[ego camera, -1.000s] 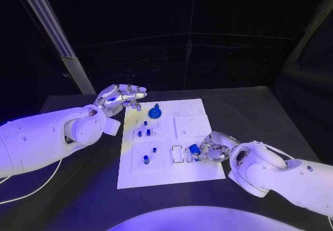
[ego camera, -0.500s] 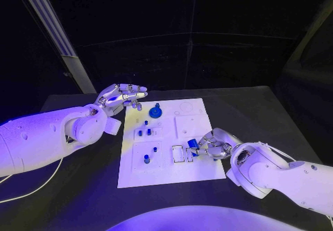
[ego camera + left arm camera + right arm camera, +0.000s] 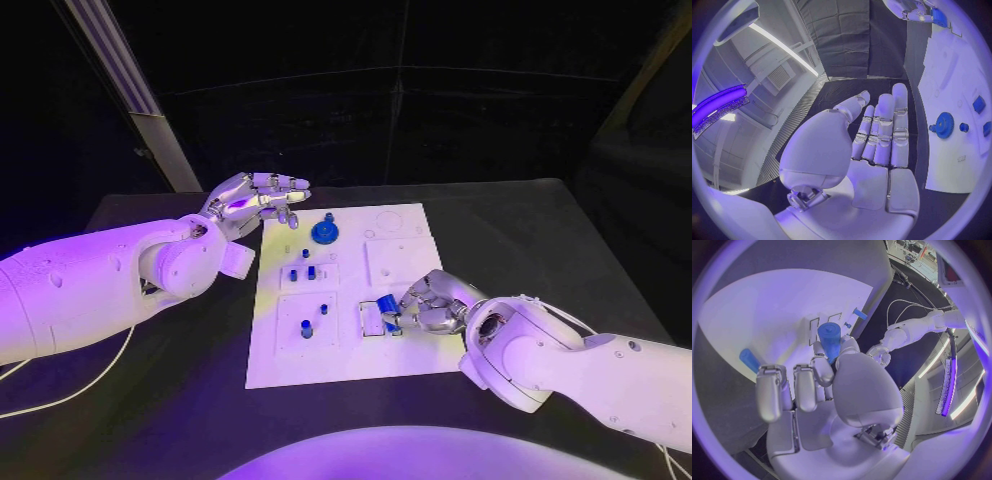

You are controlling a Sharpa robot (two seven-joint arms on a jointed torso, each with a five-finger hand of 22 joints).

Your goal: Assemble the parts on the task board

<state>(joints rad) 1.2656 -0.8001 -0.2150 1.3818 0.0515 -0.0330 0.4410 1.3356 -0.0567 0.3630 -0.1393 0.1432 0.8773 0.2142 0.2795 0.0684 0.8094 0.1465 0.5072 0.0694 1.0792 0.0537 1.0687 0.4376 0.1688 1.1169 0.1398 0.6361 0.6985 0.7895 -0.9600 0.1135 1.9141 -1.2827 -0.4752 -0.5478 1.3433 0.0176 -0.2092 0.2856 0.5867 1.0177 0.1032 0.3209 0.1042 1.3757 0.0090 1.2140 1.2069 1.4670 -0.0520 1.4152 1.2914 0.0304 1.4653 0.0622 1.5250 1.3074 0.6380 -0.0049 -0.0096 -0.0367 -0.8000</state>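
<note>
Blue cylinder part [image 3: 829,340]: pinched in right hand [image 3: 428,305] fingertips, over task board [image 3: 411,355] near edge by slots. Left hand [image 3: 257,197]: fingers spread, holding nothing, off board's far-left corner.

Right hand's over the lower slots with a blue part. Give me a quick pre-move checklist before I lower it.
1. Grip on the part: ok. The right hand pinches the blue cylinder between thumb and fingers.
2. Part above the board: ok. In the head view the right hand sits over the task board by the rectangular slots.
3. Part lined up with a slot: cannot tell; the hand hides the contact area.
4. Left hand out of the way: ok. The left hand hovers open at the board's far left corner, holding nothing.
5. Neighbouring pieces clear: cannot tell. A second blue piece lies on the board close to the fingers.
</note>
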